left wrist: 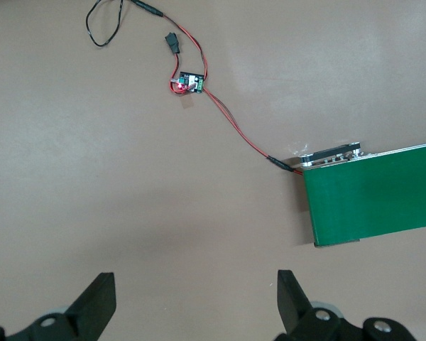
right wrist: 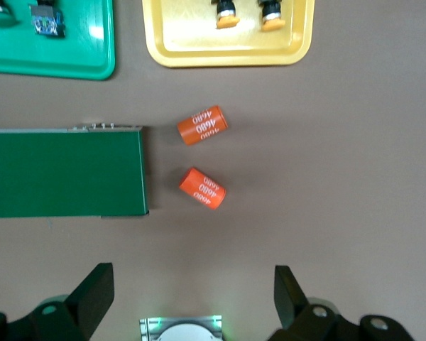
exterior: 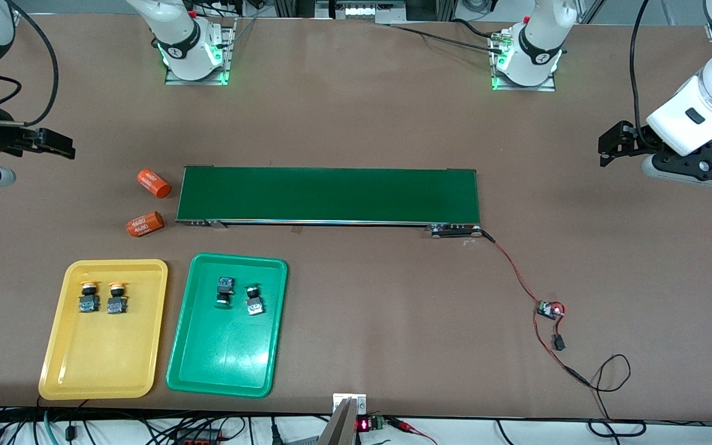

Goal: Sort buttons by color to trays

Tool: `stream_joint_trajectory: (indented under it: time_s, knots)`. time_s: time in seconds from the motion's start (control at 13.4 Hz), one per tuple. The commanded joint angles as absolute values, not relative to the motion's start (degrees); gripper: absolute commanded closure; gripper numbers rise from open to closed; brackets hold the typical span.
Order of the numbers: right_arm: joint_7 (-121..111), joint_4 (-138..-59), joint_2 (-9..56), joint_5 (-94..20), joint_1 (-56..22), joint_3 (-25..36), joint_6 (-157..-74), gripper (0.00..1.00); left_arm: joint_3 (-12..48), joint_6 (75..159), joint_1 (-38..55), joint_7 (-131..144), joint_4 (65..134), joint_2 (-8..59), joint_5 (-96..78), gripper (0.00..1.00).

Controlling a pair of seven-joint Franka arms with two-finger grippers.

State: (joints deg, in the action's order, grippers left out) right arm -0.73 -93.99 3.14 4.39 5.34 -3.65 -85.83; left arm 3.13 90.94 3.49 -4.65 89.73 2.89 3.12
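Two yellow-capped buttons point(exterior: 88, 298) point(exterior: 117, 298) sit side by side in the yellow tray point(exterior: 102, 358), at the end nearer the conveyor. Two dark green buttons point(exterior: 224, 290) point(exterior: 254, 300) lie in the green tray point(exterior: 223, 358) beside it. The right wrist view catches both trays' edges, the yellow tray point(right wrist: 227, 57) and the green tray point(right wrist: 78, 64), with the yellow buttons point(right wrist: 226, 15). My right gripper point(exterior: 65, 147) point(right wrist: 194, 295) hangs open and empty at the right arm's end of the table. My left gripper point(exterior: 606, 148) point(left wrist: 197, 298) waits open and empty over bare table at the left arm's end.
A long dark-green conveyor belt point(exterior: 328, 195) point(left wrist: 373, 195) crosses the table's middle. Two orange printed cylinders point(exterior: 154, 183) point(exterior: 145, 224) lie at its end toward the right arm. A red-black wire runs from its other end to a small circuit board point(exterior: 549, 309) point(left wrist: 190, 83).
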Motion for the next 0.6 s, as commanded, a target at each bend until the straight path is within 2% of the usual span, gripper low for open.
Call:
stream_joint_trajectory:
  time_s: [0.0,0.52]
  knots:
    - [-1.2,-93.7,1.8,3.4,4.8,-4.3,-84.0,0.0,3.1,90.6,3.0,-5.2,88.2,3.4,2.5,0.0]
    - [-1.1,-93.7,1.8,3.5,4.3,-4.2,-84.4,0.0,3.1,90.8,2.9,-5.1,88.3,3.3,1.9,0.0]
